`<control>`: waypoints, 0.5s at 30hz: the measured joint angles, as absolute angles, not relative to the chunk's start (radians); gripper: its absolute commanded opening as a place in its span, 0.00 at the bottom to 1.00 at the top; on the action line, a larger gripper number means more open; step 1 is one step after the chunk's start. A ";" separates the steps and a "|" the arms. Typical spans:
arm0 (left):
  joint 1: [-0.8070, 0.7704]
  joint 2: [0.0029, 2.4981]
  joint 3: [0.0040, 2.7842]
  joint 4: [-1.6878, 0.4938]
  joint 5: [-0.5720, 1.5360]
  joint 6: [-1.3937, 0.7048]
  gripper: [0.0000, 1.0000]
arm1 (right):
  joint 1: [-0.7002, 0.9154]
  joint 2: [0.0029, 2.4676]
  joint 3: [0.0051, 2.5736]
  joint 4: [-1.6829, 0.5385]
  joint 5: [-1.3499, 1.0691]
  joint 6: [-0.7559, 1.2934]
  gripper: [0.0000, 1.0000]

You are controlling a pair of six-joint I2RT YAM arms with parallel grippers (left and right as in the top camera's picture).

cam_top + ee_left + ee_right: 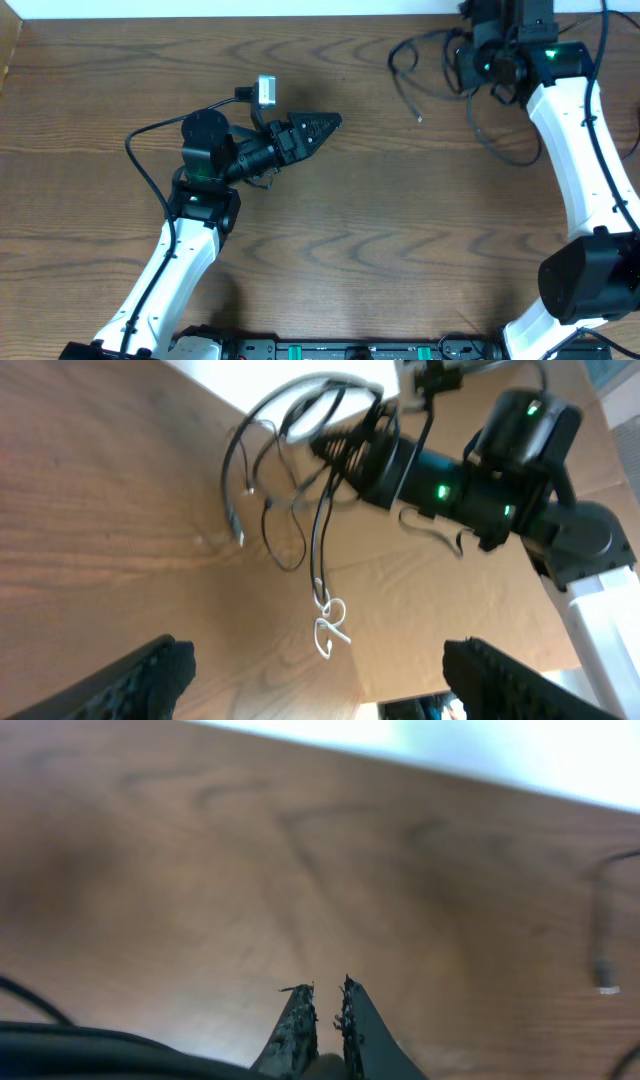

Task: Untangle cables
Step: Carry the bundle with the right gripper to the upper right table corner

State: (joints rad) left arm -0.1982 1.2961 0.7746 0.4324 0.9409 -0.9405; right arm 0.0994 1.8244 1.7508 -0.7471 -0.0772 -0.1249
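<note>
The cables (404, 46) are a tangle of thin black cords with one white cord, bunched at the back right of the table. My right gripper (466, 60) is in that tangle. In the left wrist view its fingers (328, 448) are closed on the bundle, and black loops (240, 470) and the white cord (326, 622) dangle from it toward the wood. The right gripper (327, 988) shows its tips almost touching. My left gripper (318, 126) sits mid-table pointing right, well short of the tangle. Its jaws (318, 656) stand wide with nothing between them.
The table's back edge (250, 18) meets a white wall just behind the tangle. A loose plug end (604, 986) hangs in the air to the left of my right gripper. The right arm (585, 150) runs along the table's right side.
</note>
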 measured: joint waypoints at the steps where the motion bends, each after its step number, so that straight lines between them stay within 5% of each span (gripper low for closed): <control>1: -0.198 1.296 0.775 0.425 0.941 -0.938 0.87 | 0.090 1.831 1.751 -0.715 -0.057 -0.117 0.01; 15: -0.198 1.296 0.775 0.370 0.941 -0.933 0.87 | -0.082 2.222 1.750 -0.187 0.024 0.012 0.01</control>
State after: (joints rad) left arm -0.1982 1.2961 0.7746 0.3702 0.9405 -0.9333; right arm -0.0818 2.2223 1.7500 -0.1867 0.0238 0.0120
